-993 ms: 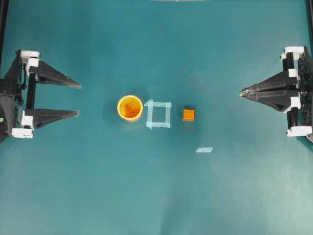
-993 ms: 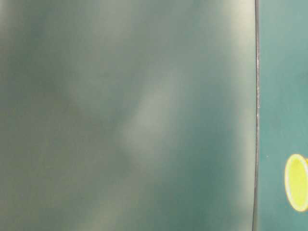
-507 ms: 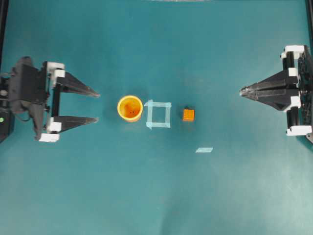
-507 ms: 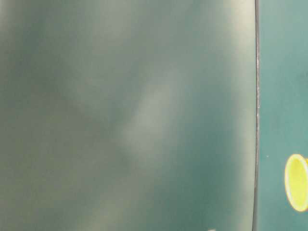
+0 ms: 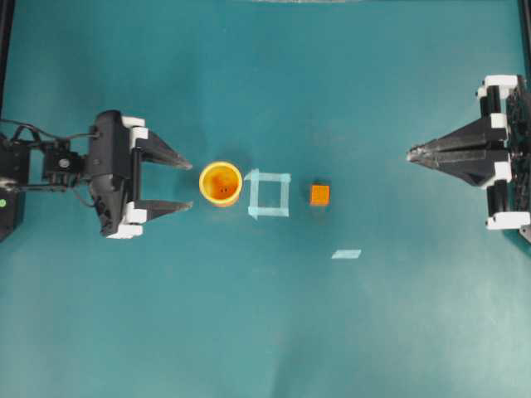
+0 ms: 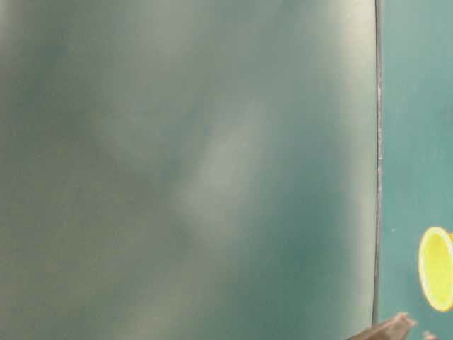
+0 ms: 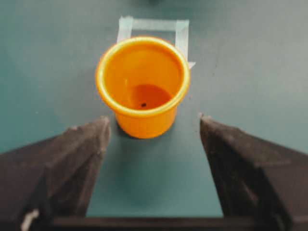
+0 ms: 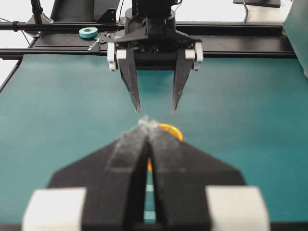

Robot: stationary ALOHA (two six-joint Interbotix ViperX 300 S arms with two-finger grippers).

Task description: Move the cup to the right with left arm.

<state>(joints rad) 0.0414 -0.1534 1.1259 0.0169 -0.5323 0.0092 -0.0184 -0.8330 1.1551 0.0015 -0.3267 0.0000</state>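
The yellow-orange cup (image 5: pixel 221 183) stands upright on the teal table, left of the centre. My left gripper (image 5: pixel 191 184) is open just left of it, fingertips a short way from its wall and spread wider than the cup. In the left wrist view the cup (image 7: pixel 142 86) sits right ahead of the open gripper (image 7: pixel 154 119), with nothing between the fingers. My right gripper (image 5: pixel 409 156) rests shut at the far right edge. The right wrist view shows the shut right gripper (image 8: pixel 147 122), a sliver of the cup (image 8: pixel 171 129) behind it, and the left gripper (image 8: pixel 155 109) facing me.
A pale tape square (image 5: pixel 270 194) lies right beside the cup, on its right. Further right sit a small orange cube (image 5: pixel 319 195) and a short tape strip (image 5: pixel 347 254). The table-level view is mostly blurred, showing only the cup's rim (image 6: pixel 437 269) and a gripper fingertip.
My left arm has reached rightward from the table's left edge until its open fingertips are close to the cup. The cup, cube and right gripper have not moved.
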